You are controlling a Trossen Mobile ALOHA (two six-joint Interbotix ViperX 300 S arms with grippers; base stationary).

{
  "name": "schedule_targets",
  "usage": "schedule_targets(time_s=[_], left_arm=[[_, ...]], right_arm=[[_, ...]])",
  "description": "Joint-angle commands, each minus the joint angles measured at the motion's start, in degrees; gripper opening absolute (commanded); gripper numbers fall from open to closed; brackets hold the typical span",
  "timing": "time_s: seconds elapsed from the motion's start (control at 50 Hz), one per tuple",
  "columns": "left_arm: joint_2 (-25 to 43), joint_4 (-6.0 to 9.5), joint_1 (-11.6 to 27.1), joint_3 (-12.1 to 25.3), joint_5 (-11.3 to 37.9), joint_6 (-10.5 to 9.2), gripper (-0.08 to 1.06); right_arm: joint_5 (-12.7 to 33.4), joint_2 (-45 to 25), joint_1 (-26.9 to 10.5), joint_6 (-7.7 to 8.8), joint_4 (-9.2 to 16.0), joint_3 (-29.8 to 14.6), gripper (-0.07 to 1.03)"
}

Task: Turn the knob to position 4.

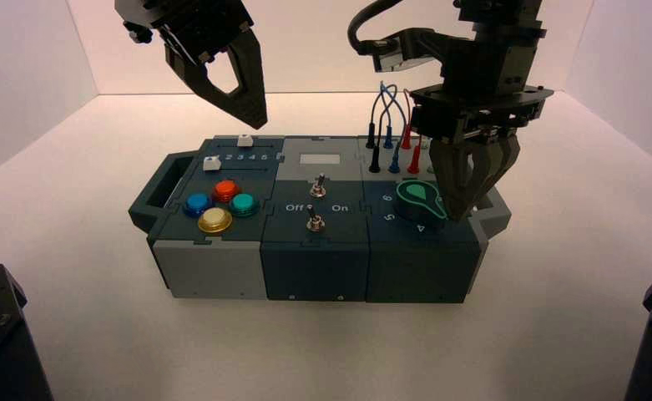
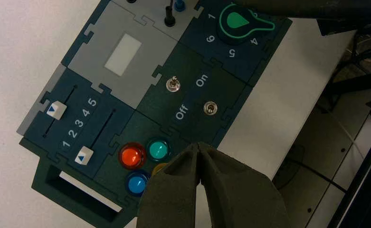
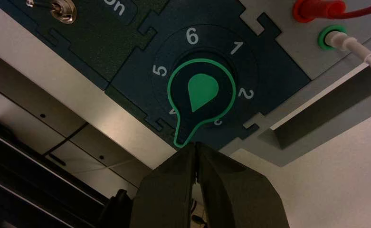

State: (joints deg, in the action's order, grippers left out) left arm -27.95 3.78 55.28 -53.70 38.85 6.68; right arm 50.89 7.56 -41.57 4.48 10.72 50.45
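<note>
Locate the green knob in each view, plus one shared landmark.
High view: the knob is on the box's right section, just left of the right hand.
Left wrist view: knob at the top edge, beside the curved numerals.
Right wrist view: knob at centre, ringed by the numerals.
Shared landmark: the dial's printed 5.

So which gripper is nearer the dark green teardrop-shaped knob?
Right. The right gripper sits just beside the knob, at its pointer end; the left gripper hangs high above the box's rear left.
</note>
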Motion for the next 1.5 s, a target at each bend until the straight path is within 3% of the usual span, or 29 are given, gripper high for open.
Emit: schedule_targets(time_s=[0.02, 0.7, 1.5], left_arm=[[-0.2, -0.09, 0.3, 1.1, -0.3, 0.35, -0.03], [-0.2, -0.09, 0.3, 1.1, -0.3, 0.35, -0.03], [-0.3, -0.09, 0.3, 1.1, -0.2, 0.35, -0.03]], right_arm=[[0.0, 0.8, -0.4, 0.35, 0.5, -0.5, -0.02], [0.7, 0.8, -1.5, 0.35, 2.6, -0.3, -0.02], [0.4, -0.4, -1.5, 0.26, 2.9, -1.0, -0.02]])
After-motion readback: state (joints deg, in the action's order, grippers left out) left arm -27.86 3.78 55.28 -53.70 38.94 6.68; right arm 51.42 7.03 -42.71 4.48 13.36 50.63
